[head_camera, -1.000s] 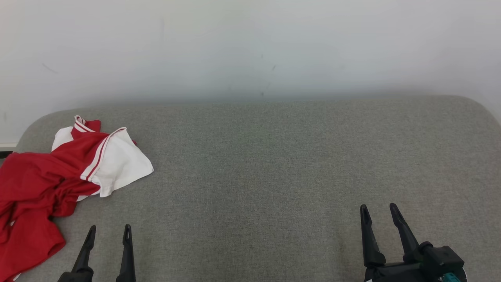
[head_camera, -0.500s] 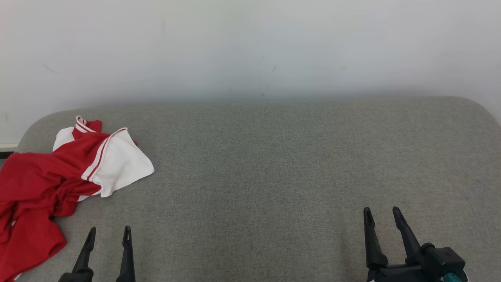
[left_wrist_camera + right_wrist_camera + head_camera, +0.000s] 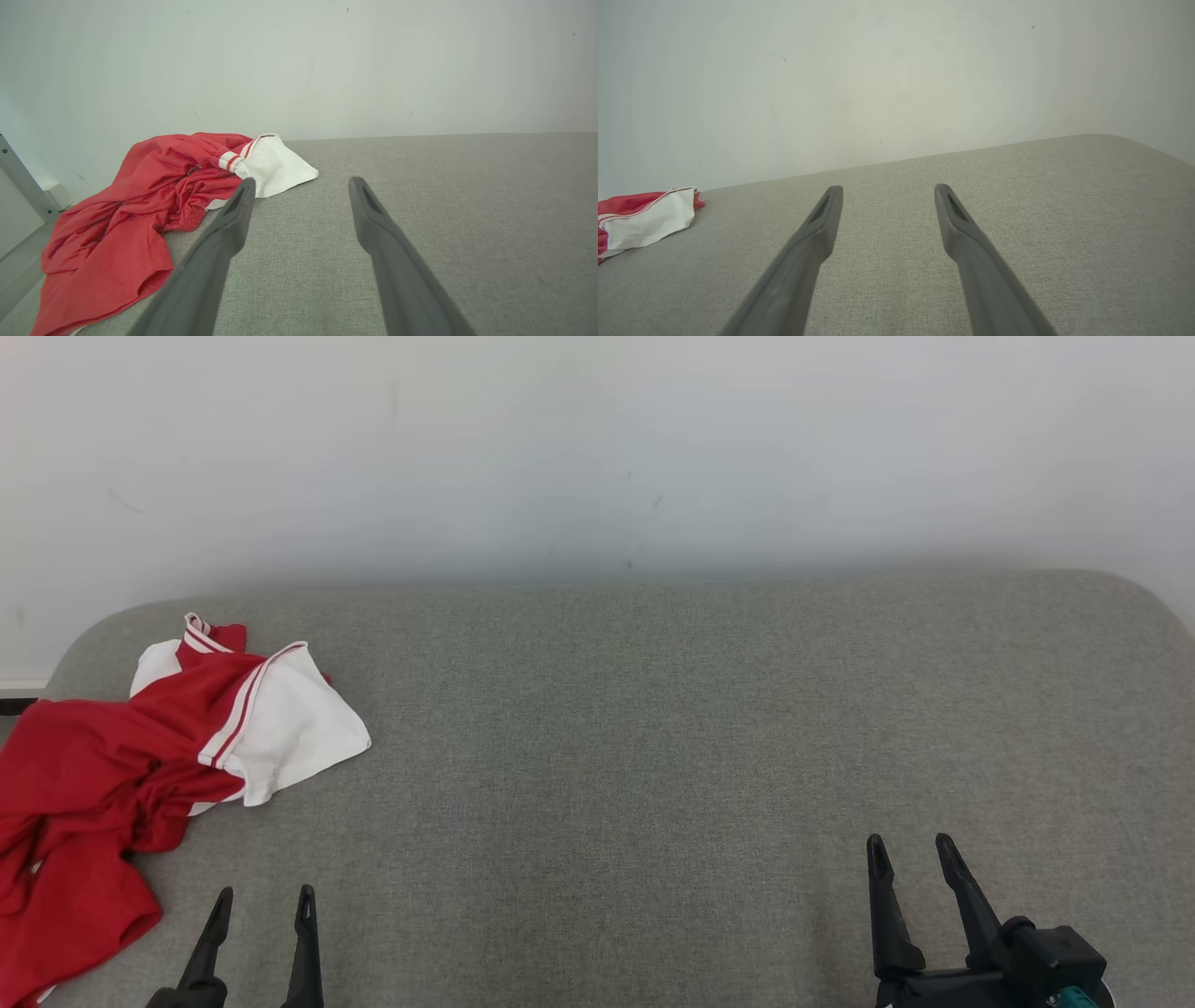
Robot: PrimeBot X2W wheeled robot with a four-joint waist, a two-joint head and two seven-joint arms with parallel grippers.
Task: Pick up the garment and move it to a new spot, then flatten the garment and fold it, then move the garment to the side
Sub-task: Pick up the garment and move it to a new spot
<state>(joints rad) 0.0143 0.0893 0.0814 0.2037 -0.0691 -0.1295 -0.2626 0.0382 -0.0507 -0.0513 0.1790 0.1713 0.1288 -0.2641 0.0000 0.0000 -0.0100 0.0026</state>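
The crumpled garment [image 3: 112, 765] is lying ahead-left of the left gripper [image 3: 264, 892], well apart from the right gripper [image 3: 908, 840]; the 2 are gaping wide, empty.

Quick look at the arms right now: the left gripper [image 3: 264, 891], the one with two long dark plastic fingers, sits down at about 7 o'clock in the head view, jaws spread wide, tips pointing roughly to 12 with the outer finger leaning a touch toward 1. The right gripper [image 3: 908, 840], same dark two-finger build, is over at 5 o'clock, also wide open, fingers tilted slightly toward 11, with its chunky black wrist housing [image 3: 1036, 957] showing at the bottom edge. Each wrist view shows the left gripper [image 3: 302, 182] and right gripper [image 3: 889, 188] fingers fanned apart toward 12.
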